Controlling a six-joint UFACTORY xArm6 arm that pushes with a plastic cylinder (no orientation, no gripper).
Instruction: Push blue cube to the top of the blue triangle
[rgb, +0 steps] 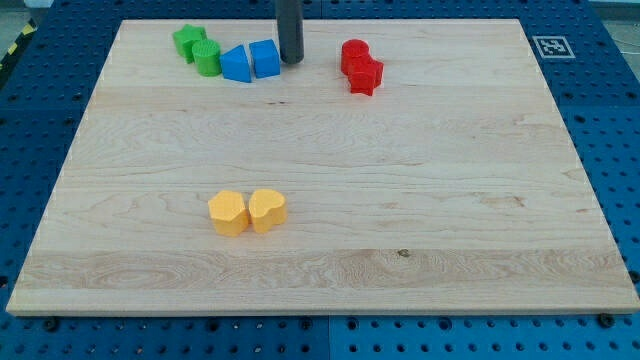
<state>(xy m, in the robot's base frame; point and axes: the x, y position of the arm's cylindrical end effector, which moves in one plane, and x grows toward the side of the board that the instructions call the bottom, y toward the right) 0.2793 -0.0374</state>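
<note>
Here my tip (291, 61) stands just right of the blue cube (265, 59).

dark rod upright, my tip (290, 61) on the table top

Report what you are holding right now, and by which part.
Nothing is held. My tip only pushes; it stands right beside the blue cube, on that cube's right in the view.

rod (290, 25) cut off by the view's top, green blocks' (198, 50) shapes unclear
</note>
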